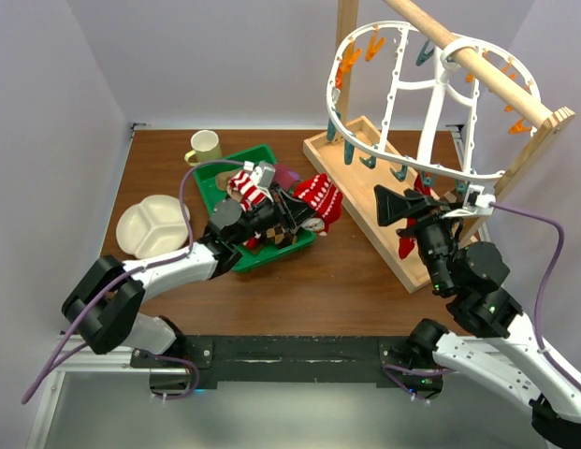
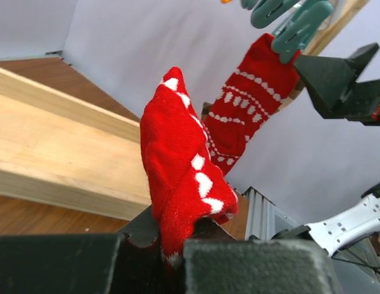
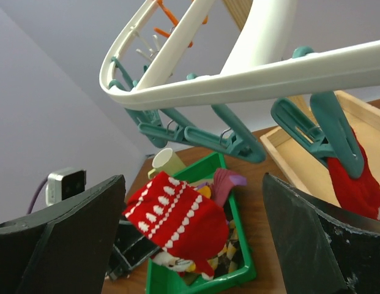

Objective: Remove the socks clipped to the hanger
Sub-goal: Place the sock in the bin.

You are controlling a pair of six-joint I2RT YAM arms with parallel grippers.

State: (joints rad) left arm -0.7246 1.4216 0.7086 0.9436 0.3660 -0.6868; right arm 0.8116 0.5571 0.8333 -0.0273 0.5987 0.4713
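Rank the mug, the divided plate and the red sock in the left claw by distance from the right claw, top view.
1. the red sock, held by the left claw, just left of the right claw.
2. the yellow mug, back left.
3. the white divided plate, far left.

Plain pale lavender walls (image 1: 225, 56) box the setup in on three sides. Underneath it's a dark brown wood-grain table (image 1: 346, 299), and the lighting's soft and even.
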